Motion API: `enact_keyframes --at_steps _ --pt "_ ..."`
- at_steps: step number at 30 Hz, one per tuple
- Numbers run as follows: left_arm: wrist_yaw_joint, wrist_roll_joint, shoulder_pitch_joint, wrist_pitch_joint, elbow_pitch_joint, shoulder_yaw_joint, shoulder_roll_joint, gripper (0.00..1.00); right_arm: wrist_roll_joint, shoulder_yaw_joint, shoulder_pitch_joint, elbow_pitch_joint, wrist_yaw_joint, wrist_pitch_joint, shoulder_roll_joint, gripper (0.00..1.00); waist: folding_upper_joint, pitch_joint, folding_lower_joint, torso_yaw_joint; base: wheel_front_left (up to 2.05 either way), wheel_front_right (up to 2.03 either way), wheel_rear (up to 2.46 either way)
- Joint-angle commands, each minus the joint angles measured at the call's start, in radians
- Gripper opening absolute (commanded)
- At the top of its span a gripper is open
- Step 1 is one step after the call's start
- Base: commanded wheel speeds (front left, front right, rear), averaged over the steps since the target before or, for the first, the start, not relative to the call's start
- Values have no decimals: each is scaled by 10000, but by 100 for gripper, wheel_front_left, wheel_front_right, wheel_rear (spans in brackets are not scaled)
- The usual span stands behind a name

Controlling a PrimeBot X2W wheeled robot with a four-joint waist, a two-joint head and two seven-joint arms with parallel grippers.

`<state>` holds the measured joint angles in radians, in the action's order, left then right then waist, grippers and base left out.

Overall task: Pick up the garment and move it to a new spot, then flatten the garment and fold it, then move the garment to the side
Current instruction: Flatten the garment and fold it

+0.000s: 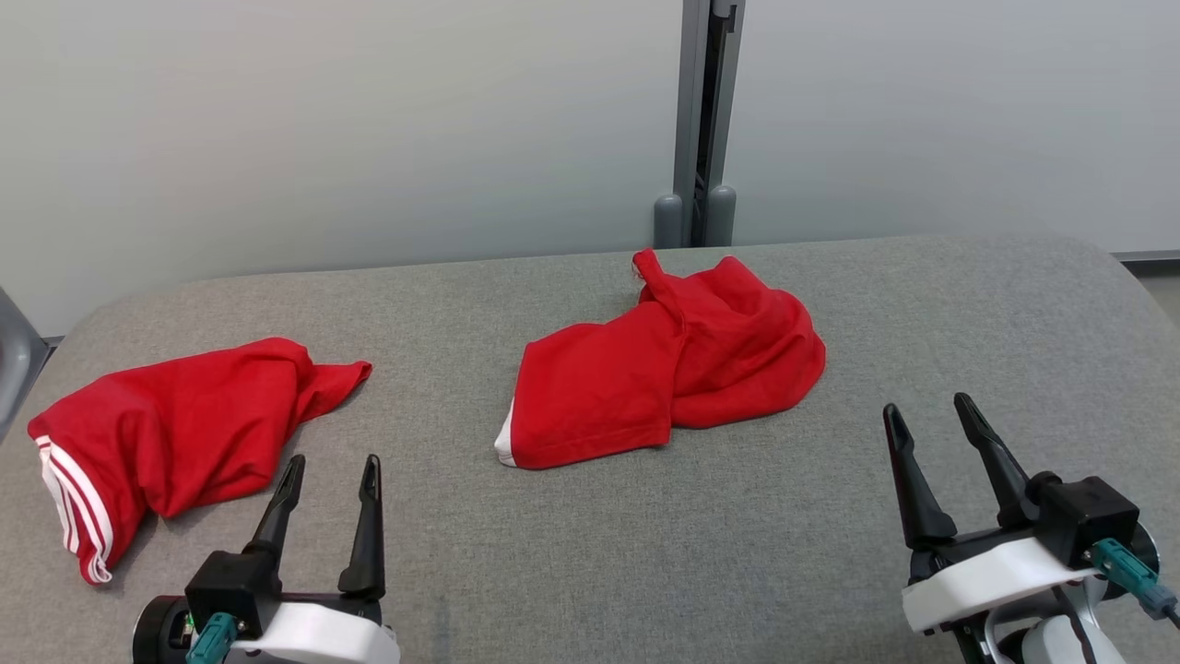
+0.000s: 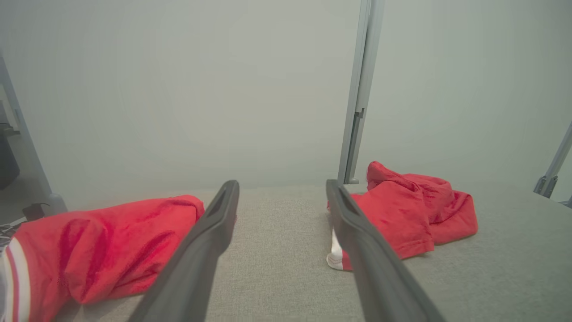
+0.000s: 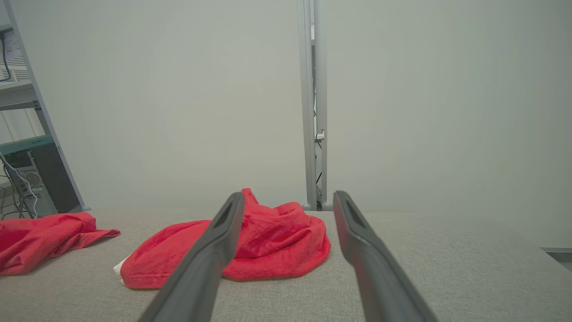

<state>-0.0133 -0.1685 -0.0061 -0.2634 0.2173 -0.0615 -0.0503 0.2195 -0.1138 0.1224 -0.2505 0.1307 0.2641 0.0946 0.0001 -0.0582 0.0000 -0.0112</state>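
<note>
Since the left gripper [image 1: 333, 461] and right gripper [image 1: 926, 406] both stand spread and empty at the near edge of the desk [image 1: 737, 572], the pick-up is not yet begun. The garment [image 1: 645, 378] lies crumpled mid-desk, well apart from the striped garment [image 1: 175, 424] at the left. It seems best to pinch two separated edges rather than the bunched middle, then lift it clear.

Open tabletop [image 1: 433, 406] between garment [image 1: 645, 378] and striped cloth [image 1: 175, 424]
</note>
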Motion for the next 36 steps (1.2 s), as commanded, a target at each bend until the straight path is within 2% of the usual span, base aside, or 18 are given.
enact_keyframes --at_steps 1,13,36 --pt "2 16 -1 -5 -6 32 -27 100 -37 13 -68 -19 1 5 20 100 -1 -2 0 4 0 0 0" --pt "201 -114 31 -5 47 -338 -21 100 -14 -39 -41 -45 1 5 27 100 -1 -7 0 20 0 0 0" --pt "216 -228 -53 -5 197 -544 -17 100 -19 -71 -65 -107 1 5 29 100 -1 27 0 139 0 0 0"
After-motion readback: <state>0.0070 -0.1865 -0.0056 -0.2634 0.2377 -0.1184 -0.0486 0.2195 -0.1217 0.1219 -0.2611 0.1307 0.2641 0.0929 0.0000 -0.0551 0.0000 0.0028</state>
